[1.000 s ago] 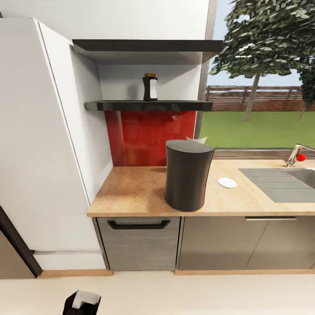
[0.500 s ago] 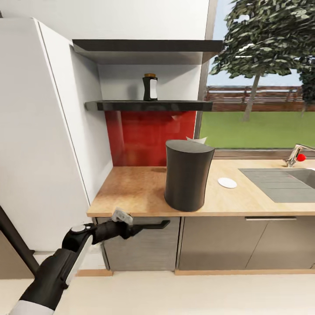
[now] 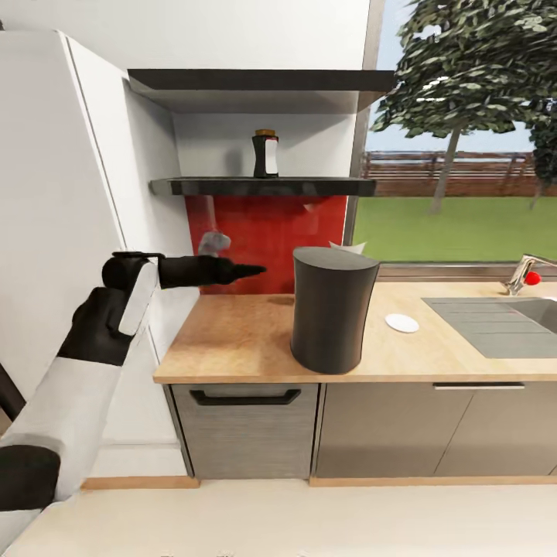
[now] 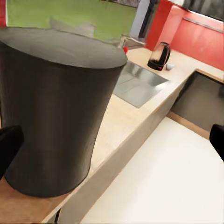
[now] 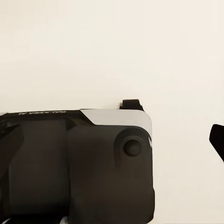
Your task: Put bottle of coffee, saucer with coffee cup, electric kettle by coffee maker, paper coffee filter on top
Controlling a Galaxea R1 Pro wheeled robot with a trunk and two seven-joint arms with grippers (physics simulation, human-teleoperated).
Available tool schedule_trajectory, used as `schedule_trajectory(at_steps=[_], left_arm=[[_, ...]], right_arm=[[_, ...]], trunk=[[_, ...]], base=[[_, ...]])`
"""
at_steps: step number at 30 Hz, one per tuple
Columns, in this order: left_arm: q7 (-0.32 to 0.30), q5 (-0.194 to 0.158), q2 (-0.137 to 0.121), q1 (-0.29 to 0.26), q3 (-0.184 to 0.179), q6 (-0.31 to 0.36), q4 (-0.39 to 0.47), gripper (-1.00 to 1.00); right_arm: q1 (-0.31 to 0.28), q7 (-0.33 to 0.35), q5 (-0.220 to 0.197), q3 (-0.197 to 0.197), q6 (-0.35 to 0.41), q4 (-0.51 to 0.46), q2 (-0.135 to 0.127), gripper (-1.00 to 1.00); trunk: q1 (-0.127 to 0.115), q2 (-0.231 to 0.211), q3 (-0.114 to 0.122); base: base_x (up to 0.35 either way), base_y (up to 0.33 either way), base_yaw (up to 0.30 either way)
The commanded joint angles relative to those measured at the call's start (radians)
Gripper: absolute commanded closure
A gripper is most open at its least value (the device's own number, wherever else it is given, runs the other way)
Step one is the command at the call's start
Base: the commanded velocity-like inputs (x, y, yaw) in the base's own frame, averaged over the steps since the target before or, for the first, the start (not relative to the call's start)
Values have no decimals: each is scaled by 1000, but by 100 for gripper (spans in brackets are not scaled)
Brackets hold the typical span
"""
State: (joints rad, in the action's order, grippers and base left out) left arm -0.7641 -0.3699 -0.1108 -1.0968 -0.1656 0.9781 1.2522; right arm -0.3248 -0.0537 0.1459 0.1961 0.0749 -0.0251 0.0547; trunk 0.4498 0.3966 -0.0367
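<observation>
The coffee maker, a tall dark grey column, stands near the front of the light-wood kitchen countertop; a white pointed piece peeks over its top rim. High up, the bottle of coffee rests on the dark kitchen shelf. A white saucer lies to the right of the coffee maker. My left gripper hovers above the counter, left of the coffee maker, open and holding nothing. In the left wrist view the coffee maker looms close, and the electric kettle stands far along the counter with a small white cup beside it. One finger of my right gripper shows over pale floor.
A steel sink and a tap with a red knob sit at the counter's right. A tall white cabinet stands on the left, a red backsplash under the shelf. Below the counter is a drawer with a black handle.
My left arm has risen from the bottom of the picture, past the drawer front, to above the counter, and its gripper now points at the coffee maker. Nothing else moved.
</observation>
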Motion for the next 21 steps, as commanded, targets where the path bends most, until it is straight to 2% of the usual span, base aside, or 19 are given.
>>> schedule_trajectory(at_steps=[1, 4, 5, 6, 9, 12, 14, 18, 21], left_arm=[[0, -4, 7, -60, -1, 10, -37, -100], [1, -3, 28, -157, -1, 13, -134, -100], [2, -2, 55, -246, -1, 13, -227, -100], [3, -1, 73, -312, 0, 12, -290, -100], [5, -2, 89, -394, 1, 12, -365, -100], [8, -3, 100, -516, 3, 10, -473, -100], [13, -3, 102, -571, 5, 6, -532, -100], [51, -4, 103, -617, 6, -5, -574, -100], [84, -3, 105, -627, 6, -9, -578, -100]], right_arm=[[0, -3, 11, 8, 6, -2, 1, -100], [0, -3, 11, 8, 7, -2, 1, -100], [0, -3, 12, 8, 7, -2, 1, -100], [0, -3, 12, 8, 7, -2, 1, -100], [0, -3, 12, 8, 7, -2, 1, -100], [0, -3, 14, 8, 6, -2, 1, -100], [0, -2, 15, 8, 6, -3, 1, -100], [0, -2, 15, 8, 6, -4, 1, -100], [0, -2, 15, 8, 6, -4, 1, -100]], trunk=[[0, 3, -3], [0, 3, -3], [0, 3, -3], [0, 3, -3], [0, 3, -3], [0, 3, -3], [0, 3, -3], [0, 3, -3], [0, 3, -3]], base=[[0, 0, 0], [0, 0, 0], [0, 0, 0], [0, 0, 0], [0, 0, 0], [0, 0, 0], [0, 0, 0], [0, 0, 0], [0, 0, 0]])
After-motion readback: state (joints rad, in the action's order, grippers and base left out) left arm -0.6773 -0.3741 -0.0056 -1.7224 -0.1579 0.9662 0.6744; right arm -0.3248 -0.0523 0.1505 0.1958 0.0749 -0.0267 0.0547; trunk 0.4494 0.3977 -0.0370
